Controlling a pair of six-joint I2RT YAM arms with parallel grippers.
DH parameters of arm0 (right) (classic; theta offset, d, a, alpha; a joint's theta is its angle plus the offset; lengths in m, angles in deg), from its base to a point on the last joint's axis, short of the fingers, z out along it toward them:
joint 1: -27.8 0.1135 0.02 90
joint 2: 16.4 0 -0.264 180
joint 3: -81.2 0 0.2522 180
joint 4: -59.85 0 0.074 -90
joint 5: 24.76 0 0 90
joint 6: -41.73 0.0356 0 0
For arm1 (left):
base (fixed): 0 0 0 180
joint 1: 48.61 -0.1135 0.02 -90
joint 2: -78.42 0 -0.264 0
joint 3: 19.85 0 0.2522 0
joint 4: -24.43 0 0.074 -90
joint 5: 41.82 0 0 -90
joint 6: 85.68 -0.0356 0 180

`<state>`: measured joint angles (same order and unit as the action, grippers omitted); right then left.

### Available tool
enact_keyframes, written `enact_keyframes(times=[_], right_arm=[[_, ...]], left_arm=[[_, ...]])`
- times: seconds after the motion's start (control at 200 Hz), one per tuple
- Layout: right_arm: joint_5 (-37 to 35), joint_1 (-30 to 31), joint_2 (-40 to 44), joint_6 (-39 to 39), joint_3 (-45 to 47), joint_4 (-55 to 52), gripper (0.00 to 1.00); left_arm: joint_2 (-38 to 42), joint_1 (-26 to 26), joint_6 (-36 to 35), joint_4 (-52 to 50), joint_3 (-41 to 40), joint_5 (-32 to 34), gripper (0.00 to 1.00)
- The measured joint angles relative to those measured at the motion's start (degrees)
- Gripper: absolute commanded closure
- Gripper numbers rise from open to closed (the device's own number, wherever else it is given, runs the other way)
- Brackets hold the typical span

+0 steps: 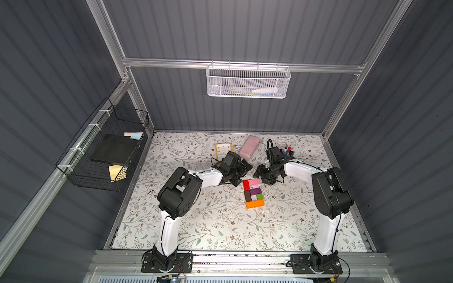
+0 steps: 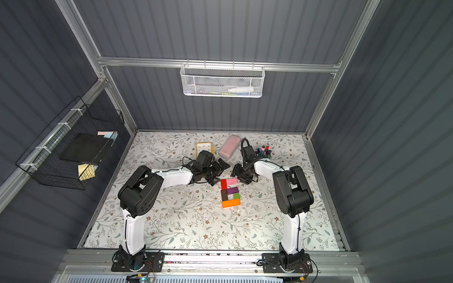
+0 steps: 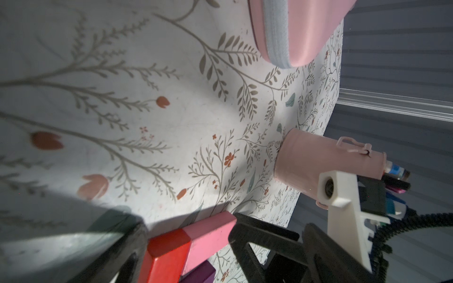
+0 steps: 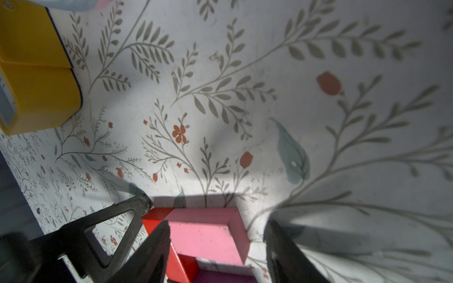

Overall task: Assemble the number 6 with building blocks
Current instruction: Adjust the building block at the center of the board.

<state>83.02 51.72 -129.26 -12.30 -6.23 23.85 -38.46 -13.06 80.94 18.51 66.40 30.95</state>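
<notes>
Purple blk [image 4: 225,277] partly off-frame

Top views: even overhead light; floral surface [image 1: 217,224] bright, ribbed walls [image 1: 41,63] dim, shadows soft. Wrist views: hard slanting light, dark sharp-edged shadow patches across the surface, bright patch between. Right pincer [image 4: 218,221] blurred up close. Left wrist view: surface edge curves, wide-lens distortion; near corner out of focus.
</notes>
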Motion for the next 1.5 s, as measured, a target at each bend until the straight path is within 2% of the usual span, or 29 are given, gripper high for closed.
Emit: enact_keyframes(times=[1.181,1.501], right_arm=[[4.87,0.09,-0.15,-0.02,0.96,2.62,0.37],[3.85,0.24,-0.15,-0.04,0.96,2.56,0.37]], left_arm=[[-0.07,0.00,-0.02,-0.92,0.44,0.04,0.01],[-0.07,0.00,-0.02,-0.92,0.44,0.04,0.00]])
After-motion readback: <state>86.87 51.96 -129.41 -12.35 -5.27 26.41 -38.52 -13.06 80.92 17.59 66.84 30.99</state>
